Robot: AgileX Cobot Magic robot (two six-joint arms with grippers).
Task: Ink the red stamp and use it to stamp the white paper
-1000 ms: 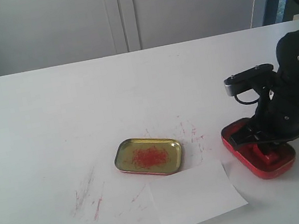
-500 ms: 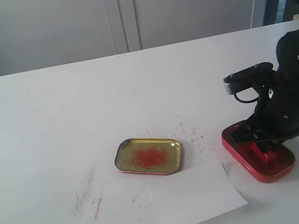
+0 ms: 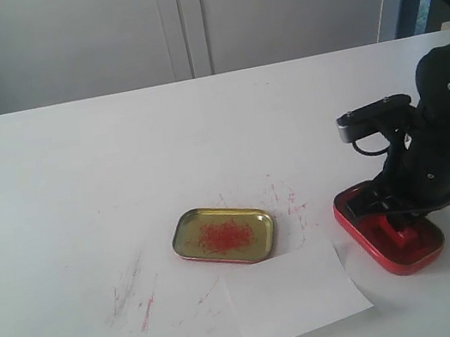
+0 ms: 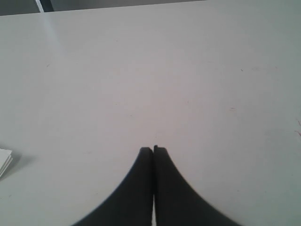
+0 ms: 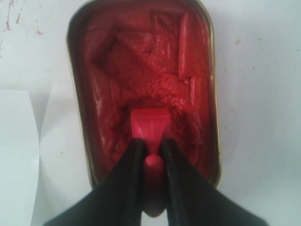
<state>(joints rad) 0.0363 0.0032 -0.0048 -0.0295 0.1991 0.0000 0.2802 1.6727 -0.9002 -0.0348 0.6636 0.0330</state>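
Red fills the lower right of the exterior frame: the red plastic hand stamp (image 3: 404, 233) is sitting in the red oblong ink tin (image 3: 350, 225), under the right gripper (image 3: 396, 224). The small white rectangular paper (image 3: 295, 296) is lying just left of that tin, long axis roughly left-right, so the right arm is nearer.

Left wrist: the left gripper (image 4: 153, 149) is hanging with its jaws pressed together, holding nothing, over the bare white table (image 4: 141, 70).

Right wrist: the jaws are clamping the stamp's knob and the base is pressing into the ink.

Red stamp (image 5: 149, 123) upright, base in ink of red tin (image 3: 363, 245); white paper (image 3: 295, 296) flat, blank, beside tin.
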